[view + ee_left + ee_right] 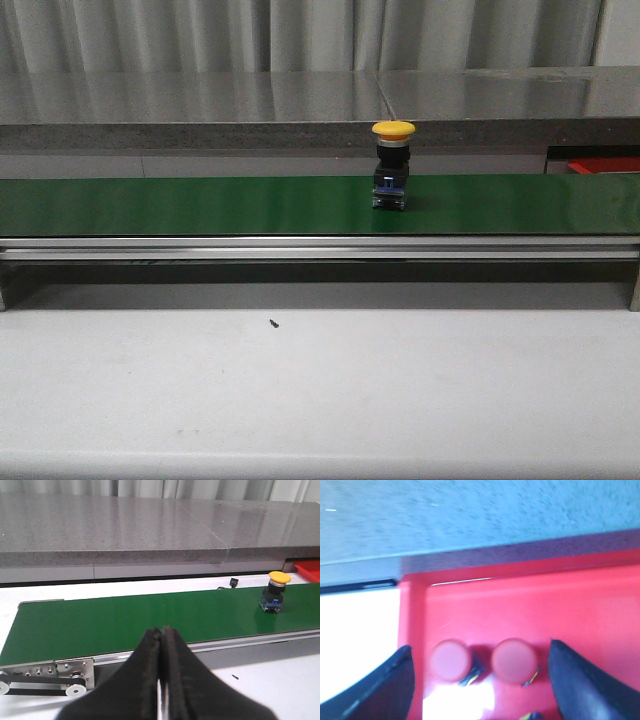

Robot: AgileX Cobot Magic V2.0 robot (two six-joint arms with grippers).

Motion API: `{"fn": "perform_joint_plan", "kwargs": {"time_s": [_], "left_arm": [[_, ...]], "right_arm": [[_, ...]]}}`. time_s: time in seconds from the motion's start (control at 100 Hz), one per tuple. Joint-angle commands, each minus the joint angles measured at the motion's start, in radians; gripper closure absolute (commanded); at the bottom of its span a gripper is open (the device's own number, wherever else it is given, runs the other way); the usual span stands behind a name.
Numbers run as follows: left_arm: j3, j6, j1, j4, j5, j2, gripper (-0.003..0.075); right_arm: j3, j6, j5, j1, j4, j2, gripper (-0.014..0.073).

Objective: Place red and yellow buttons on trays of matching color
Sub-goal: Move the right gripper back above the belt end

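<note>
Left fingers [162,650] were clenched together; right fingers [480,680] stood apart over two red buttons [451,660] in the red tray [560,605], while a yellow-capped button [392,165] stood upright on the green belt [200,205]

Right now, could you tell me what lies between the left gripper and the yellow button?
Only bare green conveyor belt, as the left wrist view shows, between the left gripper and the yellow button.

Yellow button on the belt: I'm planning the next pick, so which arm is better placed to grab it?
Probably the right. The left gripper is shut and empty, facing the belt with the yellow button in view. The right gripper hangs open over the red tray with two red buttons.
</note>
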Motion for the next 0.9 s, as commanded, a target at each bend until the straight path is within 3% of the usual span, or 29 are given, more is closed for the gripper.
{"fn": "perform_joint_plan", "kwargs": {"time_s": [0.0,0.53,0.72,0.89], "left_arm": [[-0.028,0.002,-0.008,-0.024,-0.068,0.008,0.0739],[-0.028,0.002,-0.008,-0.024,-0.068,0.008,0.0739],[-0.028,0.002,-0.008,-0.024,-0.068,0.008,0.0739],[-0.028,0.002,-0.008,-0.024,-0.068,0.008,0.0739]], "right_arm": [[-0.033,-0.004,0.03,0.001,0.031,-0.131,0.0042],[0.0,0.021,0.266,0.12,0.031,-0.452,0.0042],[0.184,0.021,0.238,0.155,0.03,-0.563,0.0042],[0.477,-0.034,0.096,0.187,0.029,-0.714,0.0042]]}}
